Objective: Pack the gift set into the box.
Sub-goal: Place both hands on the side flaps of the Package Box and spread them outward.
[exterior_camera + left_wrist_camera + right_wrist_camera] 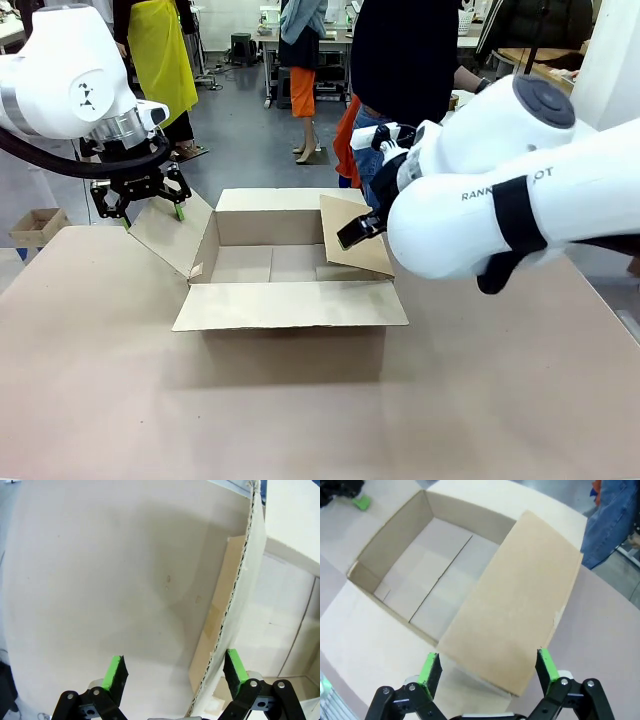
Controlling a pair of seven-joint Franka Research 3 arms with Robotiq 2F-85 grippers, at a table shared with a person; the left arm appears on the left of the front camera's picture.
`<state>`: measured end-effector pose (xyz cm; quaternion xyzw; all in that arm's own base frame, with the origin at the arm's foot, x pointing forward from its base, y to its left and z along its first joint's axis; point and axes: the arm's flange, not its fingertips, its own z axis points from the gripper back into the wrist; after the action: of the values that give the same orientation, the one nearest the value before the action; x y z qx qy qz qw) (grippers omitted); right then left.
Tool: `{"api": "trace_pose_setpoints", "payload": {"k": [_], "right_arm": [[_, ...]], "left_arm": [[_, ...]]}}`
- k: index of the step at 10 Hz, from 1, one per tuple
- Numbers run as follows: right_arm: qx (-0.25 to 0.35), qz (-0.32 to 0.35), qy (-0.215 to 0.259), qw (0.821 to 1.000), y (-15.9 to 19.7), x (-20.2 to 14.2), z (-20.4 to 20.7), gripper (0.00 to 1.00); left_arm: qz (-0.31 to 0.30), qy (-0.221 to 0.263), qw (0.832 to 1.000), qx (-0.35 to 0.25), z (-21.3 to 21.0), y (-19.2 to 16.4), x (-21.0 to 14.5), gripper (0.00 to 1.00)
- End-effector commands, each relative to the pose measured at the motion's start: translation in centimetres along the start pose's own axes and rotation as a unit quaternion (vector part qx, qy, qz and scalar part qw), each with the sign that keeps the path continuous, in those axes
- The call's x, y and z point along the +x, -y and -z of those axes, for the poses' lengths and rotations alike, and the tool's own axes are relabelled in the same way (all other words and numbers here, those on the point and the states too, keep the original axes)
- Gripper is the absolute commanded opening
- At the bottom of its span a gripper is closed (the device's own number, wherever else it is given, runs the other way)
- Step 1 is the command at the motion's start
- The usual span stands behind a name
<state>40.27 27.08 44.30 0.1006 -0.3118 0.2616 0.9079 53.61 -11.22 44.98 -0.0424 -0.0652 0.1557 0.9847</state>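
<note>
Cardboard flaps (pixel 170 235) could spring back over the open box (pixel 290 305) on the table (pixel 100 400), since the left fingers (pixel 116 672) and right fingers (pixel 546 665) are both spread, gripping neither side flap.

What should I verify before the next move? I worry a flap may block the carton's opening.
1. Carton floor bare: ok.
2. Near flap and far flap folded outward: ok.
3. Left flap leans outward, edge between the fingers of the open left gripper: ok.
4. Right flap clear of opening: not ok, it tilts inward.
5. Right gripper open, over the right flap: ok.
</note>
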Motion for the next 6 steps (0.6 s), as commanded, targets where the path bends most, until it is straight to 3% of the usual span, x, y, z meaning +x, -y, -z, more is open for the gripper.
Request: {"api": "trace_pose_setpoints", "payload": {"k": [1,4,6], "right_arm": [[-0.009,0.050,-0.056,0.997,-1.5,5.1,1.2,1.00],[-0.059,0.060,-0.173,0.981,-2.6,10.5,2.6,1.00],[-0.146,0.044,-0.217,0.964,-4.8,12.4,6.7,1.00]], "left_arm": [[-0.005,0.003,1.000,0.008,-0.3,0.0,-0.1,1.00],[-0.005,0.003,1.000,0.008,-0.3,0.0,-0.1,1.00],[-0.005,0.003,1.000,0.008,-0.3,0.0,-0.1,1.00]]}}
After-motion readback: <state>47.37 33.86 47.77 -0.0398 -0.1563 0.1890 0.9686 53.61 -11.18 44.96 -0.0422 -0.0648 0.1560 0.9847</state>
